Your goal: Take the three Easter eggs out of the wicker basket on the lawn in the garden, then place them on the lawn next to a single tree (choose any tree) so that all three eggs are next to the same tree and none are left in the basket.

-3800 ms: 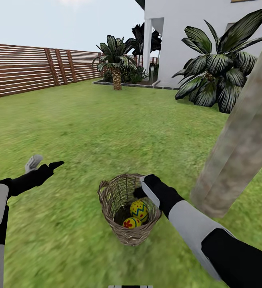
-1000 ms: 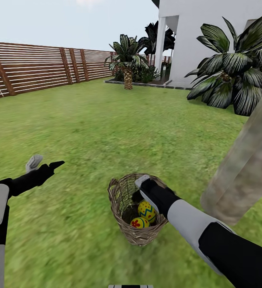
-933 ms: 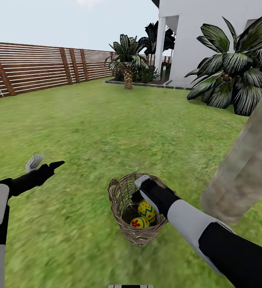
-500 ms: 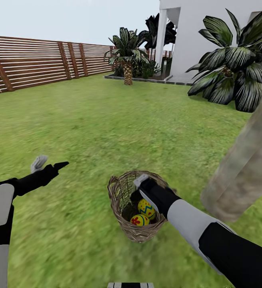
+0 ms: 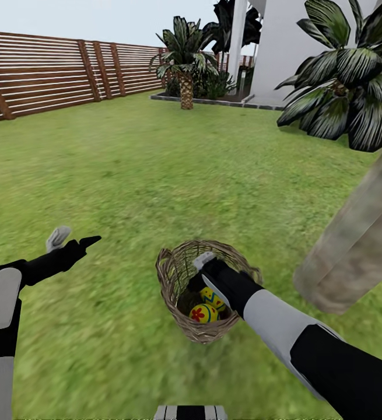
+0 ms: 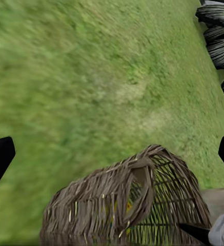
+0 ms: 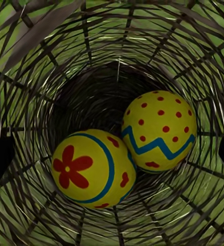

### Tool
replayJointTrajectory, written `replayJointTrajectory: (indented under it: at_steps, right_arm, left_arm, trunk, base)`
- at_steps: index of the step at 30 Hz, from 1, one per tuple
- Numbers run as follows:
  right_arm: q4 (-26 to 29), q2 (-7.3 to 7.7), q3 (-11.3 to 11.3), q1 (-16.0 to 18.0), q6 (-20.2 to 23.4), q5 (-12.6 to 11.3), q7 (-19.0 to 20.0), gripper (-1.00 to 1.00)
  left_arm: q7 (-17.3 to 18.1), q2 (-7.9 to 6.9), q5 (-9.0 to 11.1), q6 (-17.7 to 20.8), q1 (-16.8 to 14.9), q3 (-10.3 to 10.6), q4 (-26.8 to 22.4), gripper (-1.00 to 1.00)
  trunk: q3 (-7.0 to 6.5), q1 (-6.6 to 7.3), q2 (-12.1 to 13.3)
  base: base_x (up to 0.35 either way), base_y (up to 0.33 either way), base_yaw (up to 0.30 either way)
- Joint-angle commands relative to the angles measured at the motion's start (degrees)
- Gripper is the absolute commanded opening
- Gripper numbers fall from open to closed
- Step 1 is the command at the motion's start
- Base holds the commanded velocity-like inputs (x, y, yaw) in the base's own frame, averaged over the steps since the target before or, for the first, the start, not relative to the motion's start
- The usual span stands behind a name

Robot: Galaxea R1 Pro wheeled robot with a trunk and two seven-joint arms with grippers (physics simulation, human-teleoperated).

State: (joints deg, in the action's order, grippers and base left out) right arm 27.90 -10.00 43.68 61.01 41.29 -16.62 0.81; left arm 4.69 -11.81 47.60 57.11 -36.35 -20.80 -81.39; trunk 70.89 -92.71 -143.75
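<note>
Reached with the right gripper (image 5: 205,269), jaws spread wide, into the round brown wicker basket (image 5: 173,274) on the mottled green lawn (image 5: 126,175), lined up for two glossy yellow eggs (image 7: 124,148) inside.

The brown wicker basket (image 5: 179,289) stands on the lawn (image 5: 126,169) just beside the leaning grey-brown tree (image 5: 354,245) trunk. Two glossy yellow eggs lie touching at its bottom: the flower egg (image 7: 91,166), with a red flower and blue ring, and the zigzag egg (image 7: 159,130), with red dots and a blue zigzag.
</note>
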Motion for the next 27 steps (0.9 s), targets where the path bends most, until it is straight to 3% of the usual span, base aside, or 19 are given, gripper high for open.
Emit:
replayJointTrajectory:
  at_steps: [1, 15, 22, 27]
  right_arm:
    - [0.16, 0.0, 0.2, 0.07, 0.19, 0.0, 0.08, 1.0]
    - [2.9, 0.0, -0.33, 0.07, -0.97, -0.17, -0.72, 1.0]
    - [2.87, 1.17, -0.47, 0.16, -1.02, -0.17, -0.89, 1.0]
    - [2.75, 1.62, -2.2, 0.16, -0.97, -0.18, -0.96, 1.0]
  left_arm:
    - [0.49, 0.01, -0.4, 0.28, -0.04, -0.1, -0.01, 1.0]
    - [0.49, 0.03, -0.32, 0.28, -0.04, -0.04, 0.0, 1.0]
    - [0.49, 0.03, -0.32, 0.24, -0.04, -0.05, 0.0, 1.0]
    - [0.49, 0.03, -0.32, 0.2, -0.04, -0.08, 0.0, 1.0]
  trunk:
    - [0.27, -0.01, -0.04]
    - [3.38, -0.37, -0.22]
    - [4.93, -0.55, -0.32]
    - [6.03, -0.68, -0.39]
  base:
    - [0.0, 0.0, 0.0]
    - [0.0, 0.0, 0.0]
    - [0.0, 0.0, 0.0]
    - [0.0, 0.0, 0.0]
